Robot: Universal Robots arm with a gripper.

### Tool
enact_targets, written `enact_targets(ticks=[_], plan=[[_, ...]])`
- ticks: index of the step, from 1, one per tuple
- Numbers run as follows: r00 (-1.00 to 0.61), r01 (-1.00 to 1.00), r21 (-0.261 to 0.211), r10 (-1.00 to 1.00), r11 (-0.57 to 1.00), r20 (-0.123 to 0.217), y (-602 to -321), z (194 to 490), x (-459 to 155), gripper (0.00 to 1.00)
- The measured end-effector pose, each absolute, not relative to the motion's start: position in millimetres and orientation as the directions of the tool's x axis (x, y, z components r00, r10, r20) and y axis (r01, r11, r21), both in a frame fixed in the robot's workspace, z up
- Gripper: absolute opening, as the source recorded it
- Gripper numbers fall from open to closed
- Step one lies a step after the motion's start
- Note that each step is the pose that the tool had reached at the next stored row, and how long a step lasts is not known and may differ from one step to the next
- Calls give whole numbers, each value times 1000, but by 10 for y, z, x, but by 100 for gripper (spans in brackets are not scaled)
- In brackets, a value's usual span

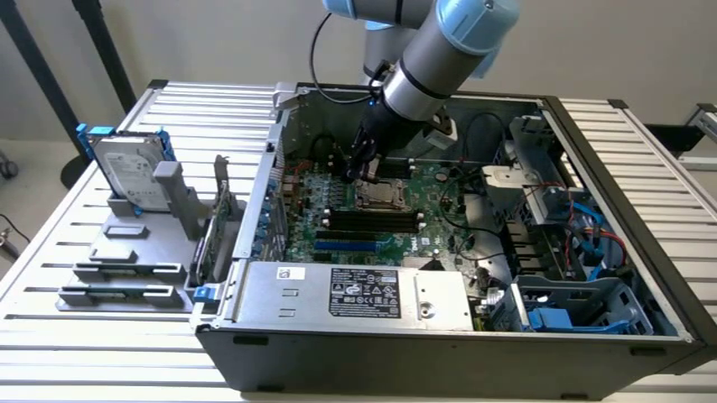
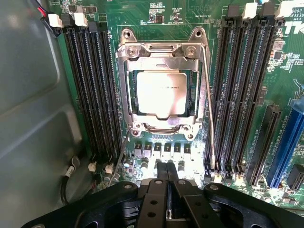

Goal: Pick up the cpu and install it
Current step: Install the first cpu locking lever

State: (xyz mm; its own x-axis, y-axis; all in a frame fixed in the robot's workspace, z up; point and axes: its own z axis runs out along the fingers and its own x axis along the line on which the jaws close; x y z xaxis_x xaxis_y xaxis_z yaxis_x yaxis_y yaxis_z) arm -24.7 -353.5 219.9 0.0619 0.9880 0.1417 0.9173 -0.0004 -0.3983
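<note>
Closest to the wrist camera, the tool (image 2: 167, 178) has its two black fingers pressed together with only a thin seam between them. I see nothing held, so I log it as closed and empty.

Just beyond the fingertips is a row of small grey components on the green motherboard (image 2: 156, 19), and directly past that sits the metal socket frame (image 2: 161, 49). The cpu (image 2: 159, 92) lies flat inside the frame's window, silver top up, square to the frame and apart from the tool. It lies straight ahead along the line the fingers point, centred on them, not off to a side.

- The chip is near square with no real long axis. The frame's longer side runs away from the tool, parallel to the black memory slots (image 2: 92, 90) flanking it.
- A thin wire lever (image 2: 209, 104) runs along one side of the frame. I cannot tell whether it is latched.

Farther out, the exterior view puts the tool (image 1: 363, 172) inside the open computer case (image 1: 448, 353), just above the socket, slightly toward the exterior view's left of it.
</note>
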Motion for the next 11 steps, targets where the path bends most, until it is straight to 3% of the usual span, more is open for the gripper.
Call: enact_targets(ticks=[11], plan=[[73, 918, -396, 987, -11, 142, -3536, 2206, -379, 11]])
